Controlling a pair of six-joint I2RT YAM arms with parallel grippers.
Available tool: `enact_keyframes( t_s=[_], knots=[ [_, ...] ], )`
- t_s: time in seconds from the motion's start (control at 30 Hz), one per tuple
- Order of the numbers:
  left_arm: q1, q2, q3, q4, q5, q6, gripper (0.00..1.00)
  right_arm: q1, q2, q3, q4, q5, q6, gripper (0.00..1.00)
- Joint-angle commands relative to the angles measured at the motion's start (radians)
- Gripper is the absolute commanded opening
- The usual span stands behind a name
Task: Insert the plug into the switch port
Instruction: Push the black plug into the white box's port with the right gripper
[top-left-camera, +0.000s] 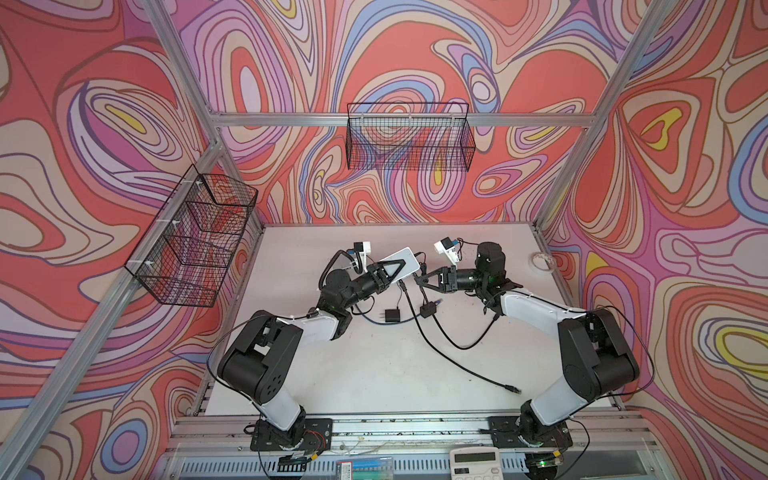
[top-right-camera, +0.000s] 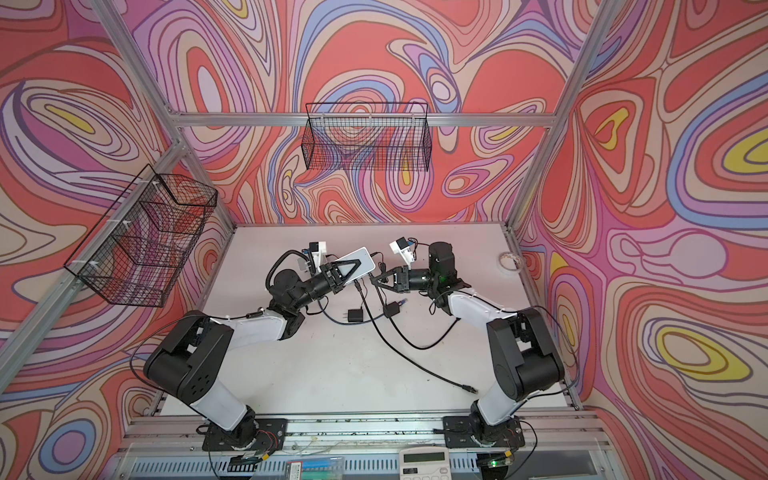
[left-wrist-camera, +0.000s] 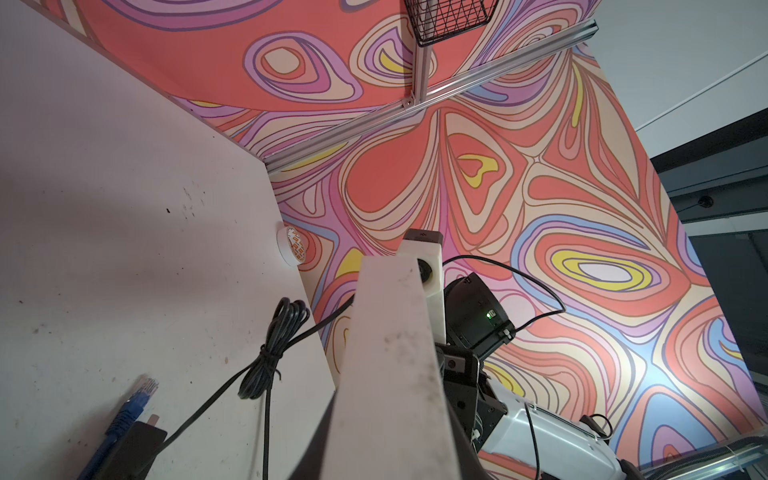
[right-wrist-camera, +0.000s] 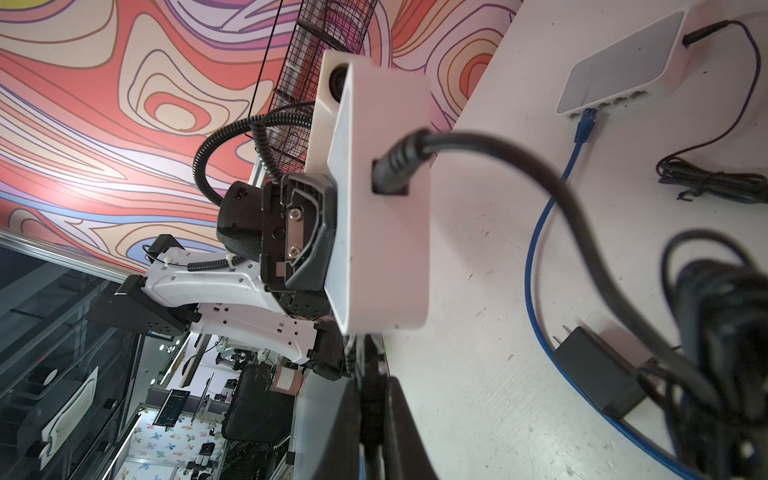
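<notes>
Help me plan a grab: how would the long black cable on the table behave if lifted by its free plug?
Probably floppy: the black cable lies in loose curves across the table, so it would likely sag and trail. Likely light for its length, being thin. Its free plug looks small, so a pinch there might twist or slip.

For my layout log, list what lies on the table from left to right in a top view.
Pronged black power adapter → smaller black block → loose black cable's end → tape roll. The switch is held up in my left gripper, so it is left out.
</notes>
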Motion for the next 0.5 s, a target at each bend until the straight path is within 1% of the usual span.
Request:
enact_keyframes(
  t_s=[0.0,0.1,0.23,0.33,0.4,0.47],
  knots=[
    [-0.105,-0.001,-0.010,-0.175,0.252,0.064,0.00,-0.016,-0.035,0.095,0.123,0.147,-0.001,0.00],
    [-0.105,0.003,-0.017,-0.172,0.310,0.062,0.00,-0.034,-0.025,0.140,0.076,0.134,-0.020,0.00],
    [-0.105,0.002,-0.033,-0.179,0.344,0.068,0.00,-0.057,-0.003,0.173,0.049,0.102,-0.026,0.00],
    [-0.107,0.008,-0.031,-0.187,0.368,0.071,0.00,-0.065,0.004,0.166,0.088,0.075,0.000,0.00],
    [-0.107,0.024,-0.020,-0.192,0.387,0.070,0.00,-0.061,0.013,0.161,0.154,0.041,0.048,0.00],
    [-0.107,0.048,-0.006,-0.177,0.404,0.061,0.00,-0.053,0.016,0.165,0.153,0.007,0.049,0.00]
  ],
)
